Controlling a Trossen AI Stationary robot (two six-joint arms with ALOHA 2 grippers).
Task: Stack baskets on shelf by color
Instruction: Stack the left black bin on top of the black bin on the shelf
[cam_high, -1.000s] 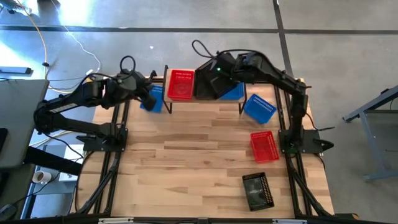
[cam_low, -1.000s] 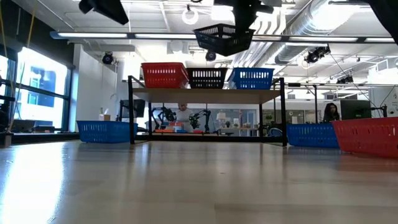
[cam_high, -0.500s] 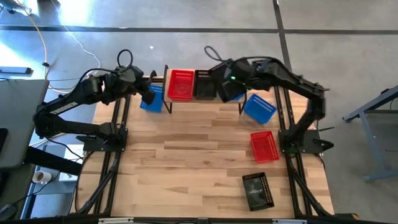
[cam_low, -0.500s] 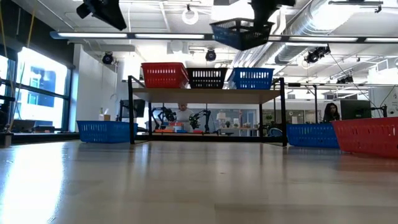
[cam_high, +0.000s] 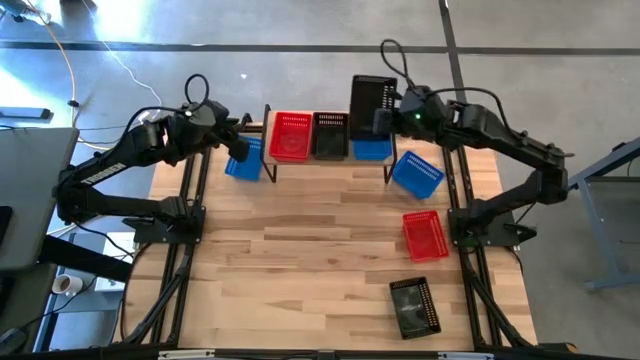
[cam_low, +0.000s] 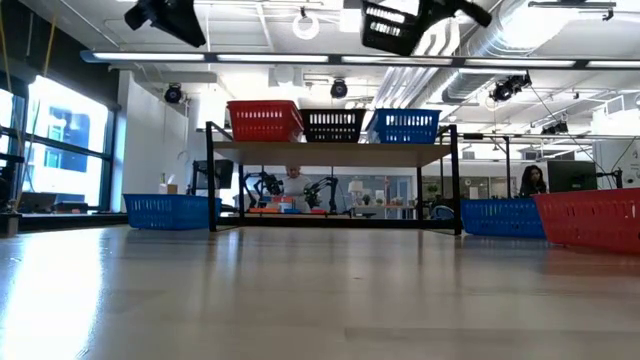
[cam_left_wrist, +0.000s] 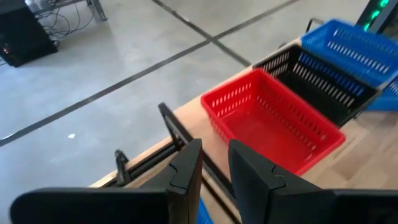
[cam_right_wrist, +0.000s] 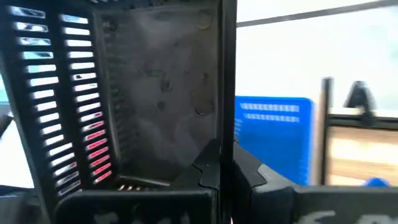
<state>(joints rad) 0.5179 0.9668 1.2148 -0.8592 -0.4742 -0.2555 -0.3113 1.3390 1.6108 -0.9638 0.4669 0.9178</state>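
Baskets partly sorted: the shelf (cam_high: 262, 128) carries one red, one black, one blue.
Right gripper (cam_high: 385, 108) jaws clamp a black basket (cam_high: 371, 96) aloft; left gripper (cam_left_wrist: 214, 171) jaws slightly apart, empty; four baskets wait on the worktop (cam_high: 300, 250).

Large light wood plank tabletop (cam_high: 300, 250) on a black metal frame. Grey concrete floor (cam_high: 300, 50) around it, white cable (cam_high: 130, 70) trailing. Seated person (cam_low: 530, 180) beyond glass partition.

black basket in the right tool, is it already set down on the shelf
No, the black basket hangs in the right tool above and behind the shelf, clear of the three baskets standing on it.
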